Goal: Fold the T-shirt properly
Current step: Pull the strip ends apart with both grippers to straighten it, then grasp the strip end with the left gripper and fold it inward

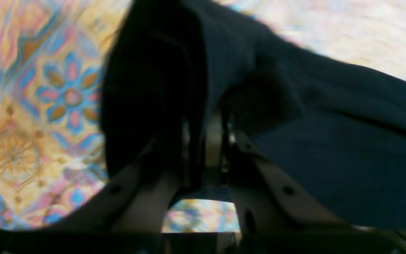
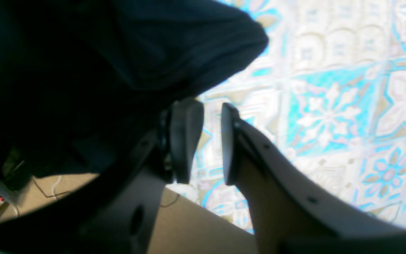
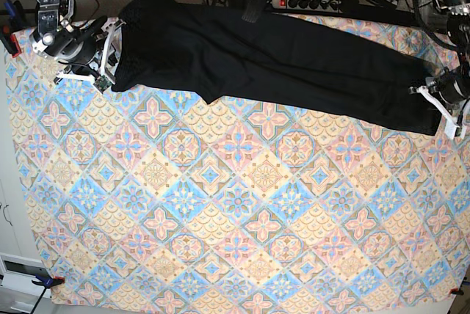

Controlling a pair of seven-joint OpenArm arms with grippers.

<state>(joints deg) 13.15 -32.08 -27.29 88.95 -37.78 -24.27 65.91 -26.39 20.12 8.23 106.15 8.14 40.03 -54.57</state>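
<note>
While left claw (image 1: 206,141) pinches T-shirt (image 3: 279,64), right gapes.

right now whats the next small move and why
Probably lay down the T-shirt end in the left hand and let go: the right hand's fingers stand apart with only patterned cloth between them, while the left hand is already shut on fabric at the other end.

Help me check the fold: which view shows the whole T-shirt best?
The base view: the T-shirt lies stretched along the table's far edge. Both wrist views show its black cloth only in close-up.
</note>
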